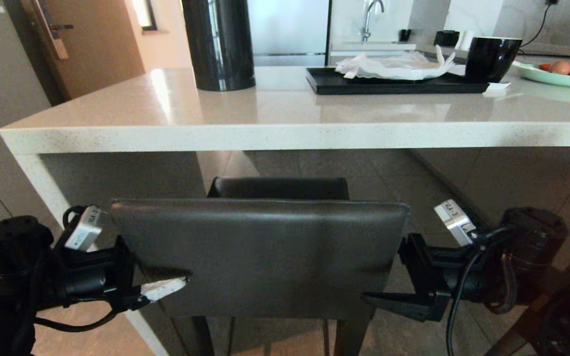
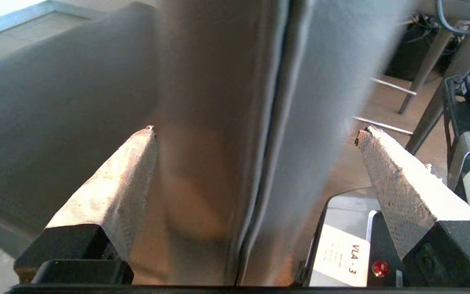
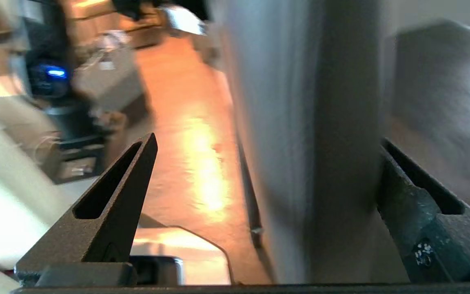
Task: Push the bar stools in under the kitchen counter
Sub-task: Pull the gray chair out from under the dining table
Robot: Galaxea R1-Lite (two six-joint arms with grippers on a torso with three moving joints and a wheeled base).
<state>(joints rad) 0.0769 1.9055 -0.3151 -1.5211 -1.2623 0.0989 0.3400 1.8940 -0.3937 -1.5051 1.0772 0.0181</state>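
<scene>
Left gripper (image 1: 164, 281): your jaws gape wide astride the left edge of the near dark grey leather stool backrest (image 1: 260, 257).
Right gripper (image 1: 389, 291): equally wide at its right edge.
Far stool (image 1: 279, 188): already under the off-white speckled stone counter (image 1: 285, 136).
Risk: uneven pushing likely twists the stool into the counter's slab leg (image 1: 42, 183).

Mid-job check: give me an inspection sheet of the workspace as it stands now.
Surface: kitchen counter, glossy speckled top.
Job's things: near bar stool, backrest short of the counter edge; second stool beyond it, under the counter.
Clutter: black cylinder, black tray with white paper, black cup, green plate of food.
Grippers: left tool and right tool open, flanking the backrest's side edges.
Cables: black cable at the right wrist.
Surroundings: sink tap, door.
</scene>
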